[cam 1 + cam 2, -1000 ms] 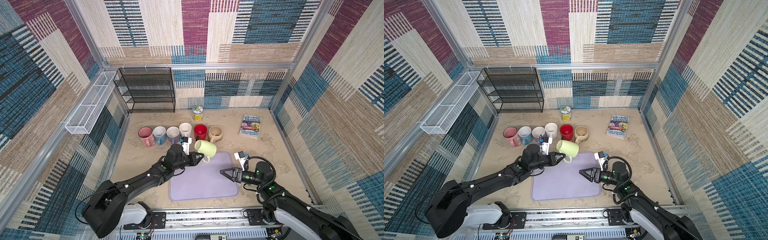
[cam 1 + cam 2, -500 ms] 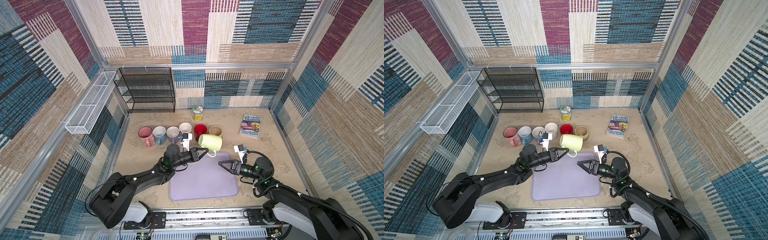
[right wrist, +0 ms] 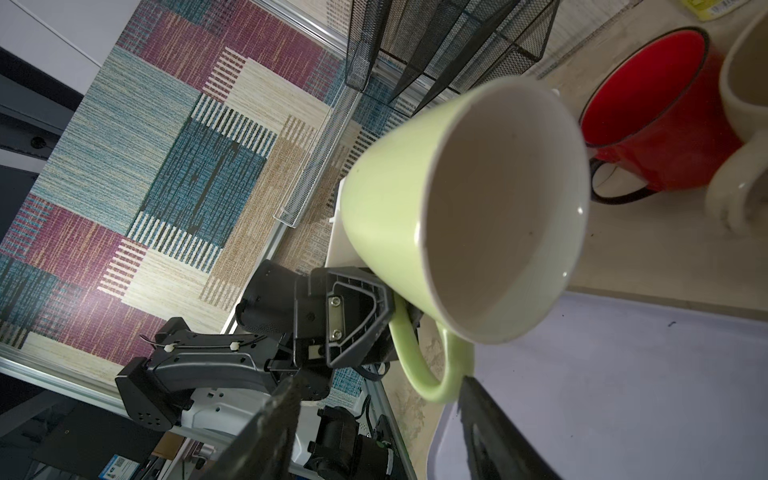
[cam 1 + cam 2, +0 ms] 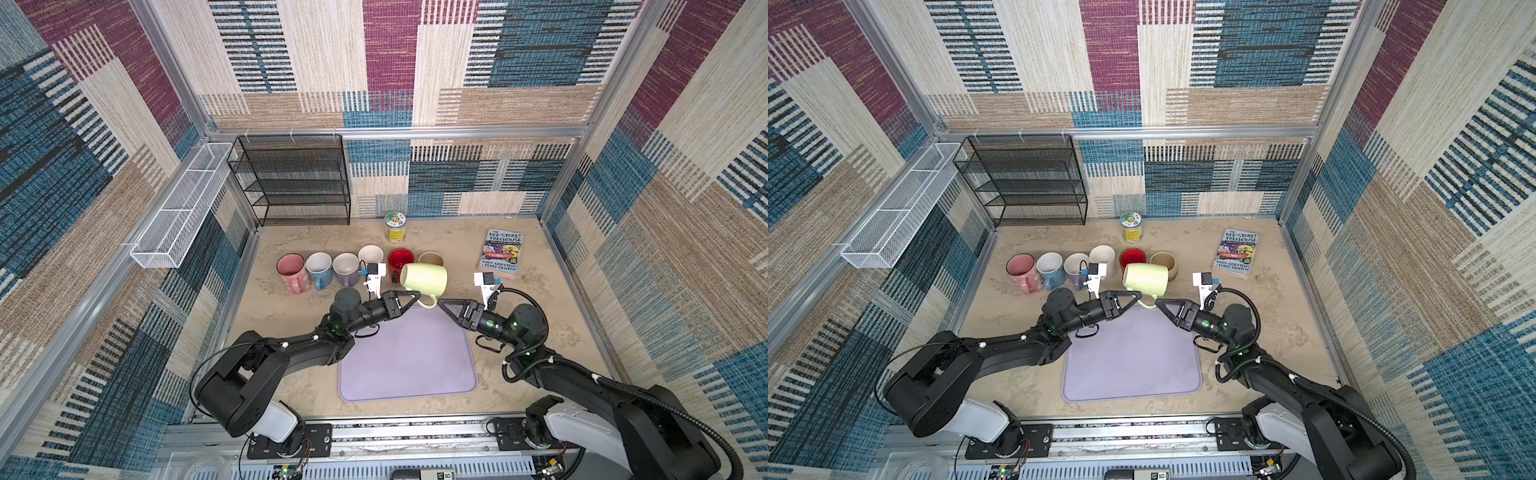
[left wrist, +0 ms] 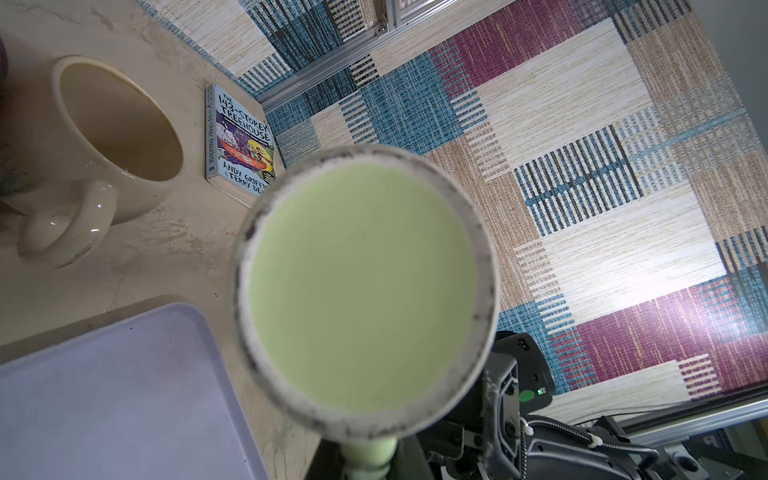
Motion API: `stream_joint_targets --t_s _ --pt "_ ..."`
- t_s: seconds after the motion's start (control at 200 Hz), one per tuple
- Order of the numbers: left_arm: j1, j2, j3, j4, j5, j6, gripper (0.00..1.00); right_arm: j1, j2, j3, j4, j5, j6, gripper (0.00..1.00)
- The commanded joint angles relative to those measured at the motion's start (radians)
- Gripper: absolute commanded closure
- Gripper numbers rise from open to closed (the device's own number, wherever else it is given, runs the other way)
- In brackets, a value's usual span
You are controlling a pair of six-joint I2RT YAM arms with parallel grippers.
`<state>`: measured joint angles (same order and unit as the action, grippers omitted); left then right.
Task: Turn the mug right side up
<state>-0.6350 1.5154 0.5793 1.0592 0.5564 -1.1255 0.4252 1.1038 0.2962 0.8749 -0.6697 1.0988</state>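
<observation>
Top views: left gripper (image 4: 417,295) fingers clamped on the green mug (image 4: 424,278) handle. The mug hangs sideways by the purple mat's (image 4: 407,357) far edge, crowding the red mug (image 4: 399,257).

Left wrist: the mug's base faces the lens, with open table toward the book (image 5: 241,141).

Right wrist: right gripper (image 3: 382,379) fingers apart at the handle, closer than a second ago.

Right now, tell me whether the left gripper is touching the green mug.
Touching. The right wrist view shows the left gripper shut on the handle of the green mug, holding it tipped on its side.
</observation>
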Motion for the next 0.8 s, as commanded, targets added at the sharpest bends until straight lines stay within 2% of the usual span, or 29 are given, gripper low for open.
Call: stream_joint_targets --t_s 0.0,0.105,0.195,0.591,0.796 --pt "0.002 0.005 0.020 0.159 0.014 -0.016 1.00 0.000 0.031 0.024 0.043 0.018 0.023 0.33" --pt "0.003 0.005 0.028 0.154 0.014 -0.012 1.00 0.000 0.055 0.039 0.045 0.019 0.025 0.25" --pt "0.003 0.013 0.034 0.158 0.051 -0.014 1.00 0.000 0.080 0.046 0.073 0.014 0.033 0.25" --pt "0.003 0.020 0.032 0.174 0.051 -0.010 1.00 0.000 0.222 0.089 0.260 -0.034 0.134 0.41" --pt "0.003 0.021 0.033 0.170 0.051 0.000 1.00 0.000 0.243 0.108 0.274 -0.047 0.145 0.48"
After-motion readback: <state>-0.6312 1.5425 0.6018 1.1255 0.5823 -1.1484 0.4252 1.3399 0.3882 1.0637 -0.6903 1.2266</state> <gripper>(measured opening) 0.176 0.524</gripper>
